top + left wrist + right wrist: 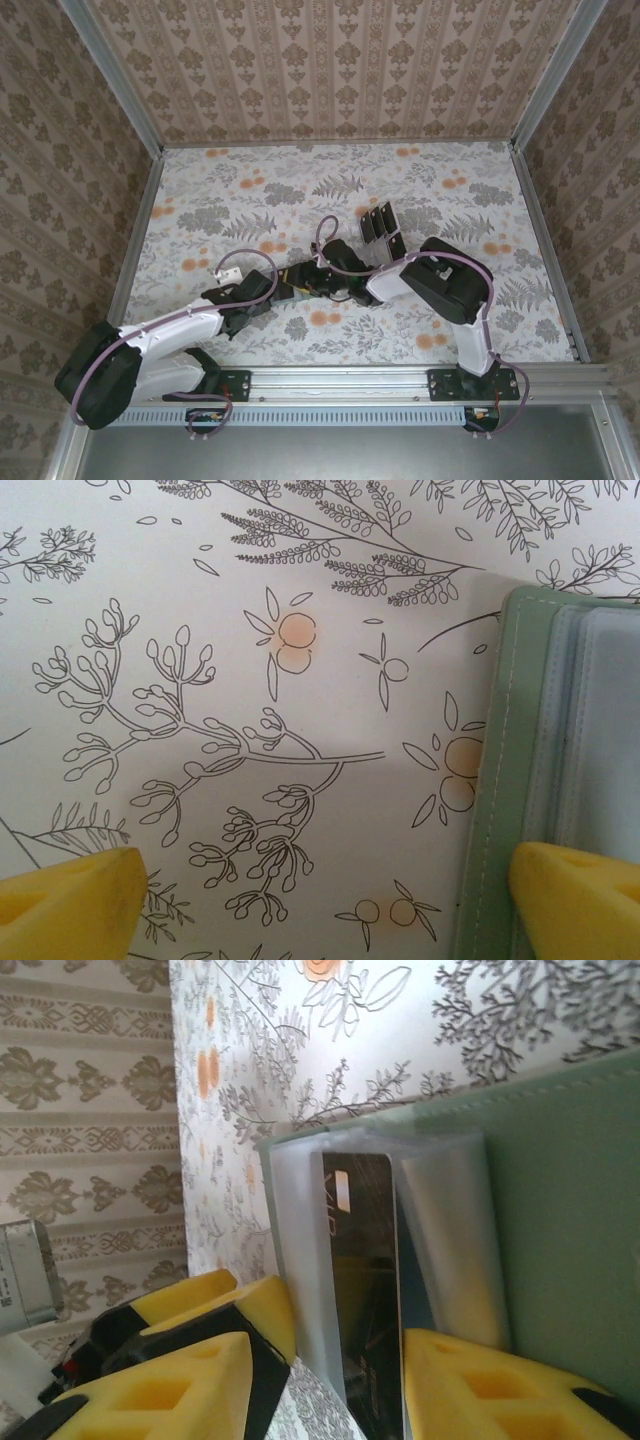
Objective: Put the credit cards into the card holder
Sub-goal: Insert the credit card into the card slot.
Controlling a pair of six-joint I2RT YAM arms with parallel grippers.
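The card holder (560, 1210) is a flat grey-green sleeve lying on the table, with clear pockets (300, 1260) along its edge. A glossy black credit card (362, 1260) sits in one clear pocket. My right gripper (350, 1360) stands open, one yellow finger on each side of that card and nothing clamped between them. The left gripper (320, 910) is wide open low over the table, its right finger (575, 900) above the card holder's (495, 780) stitched edge. In the top view both grippers (300, 282) (345, 272) meet mid-table. More black credit cards (380, 222) stand behind them.
A clear plastic rack (372, 232) holds the standing cards just behind the grippers. The floral tablecloth (240, 190) is bounded by patterned walls (330, 60) on three sides. A metal rail (340, 380) with the arm bases runs along the near edge.
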